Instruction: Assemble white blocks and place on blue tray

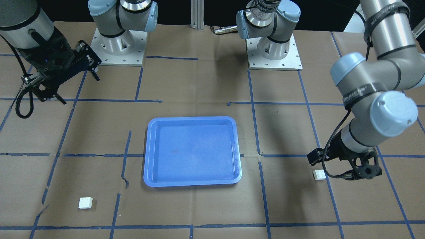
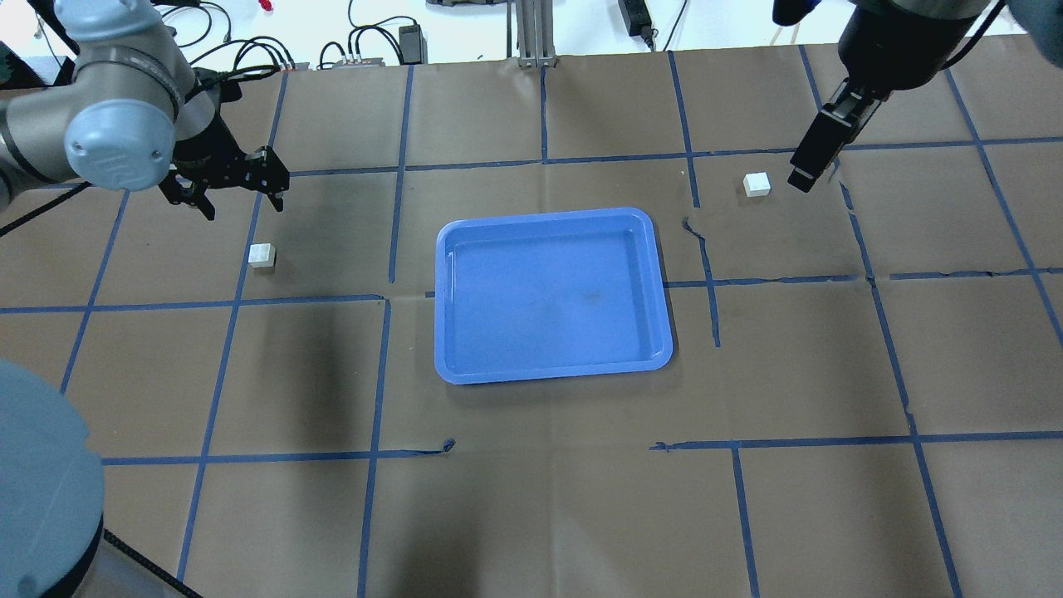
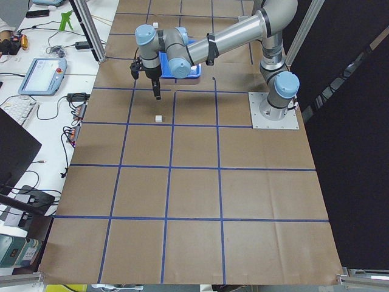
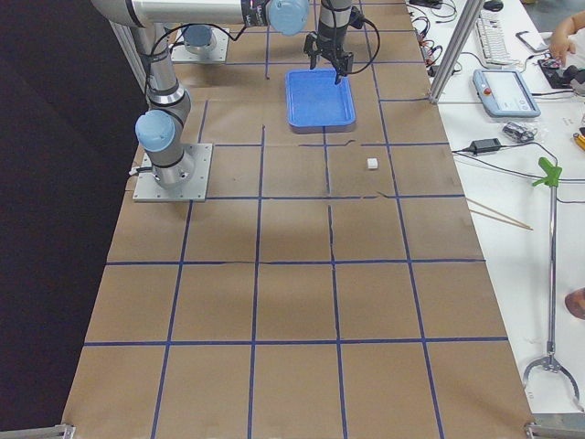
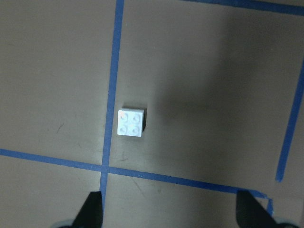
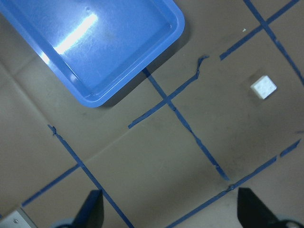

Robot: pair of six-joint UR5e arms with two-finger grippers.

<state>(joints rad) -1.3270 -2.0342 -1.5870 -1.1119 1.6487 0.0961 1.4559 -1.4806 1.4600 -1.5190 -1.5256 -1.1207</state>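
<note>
Blue tray sits flat mid-bench, on brown paper crossed by blue tape lines.

First white block lies on the bench well off the tray's side toward the robot's left, touching nothing. It has four studs facing up and sits just beside a tape line.

Second white block lies on the bench past the tray's far corner on the robot's right, well apart from the tray and from the first block.

Left gripper is raised over the bench near the first block, on the side away from the tray and not touching it. Its jaws are spread wide and grip nothing; in the left wrist view the block shows ahead between the two fingertips.

Right gripper hangs high over the bench, well away from the second block, on the side away from the tray and clear of it. The right wrist view shows its jaws wide apart with nothing held.
</note>
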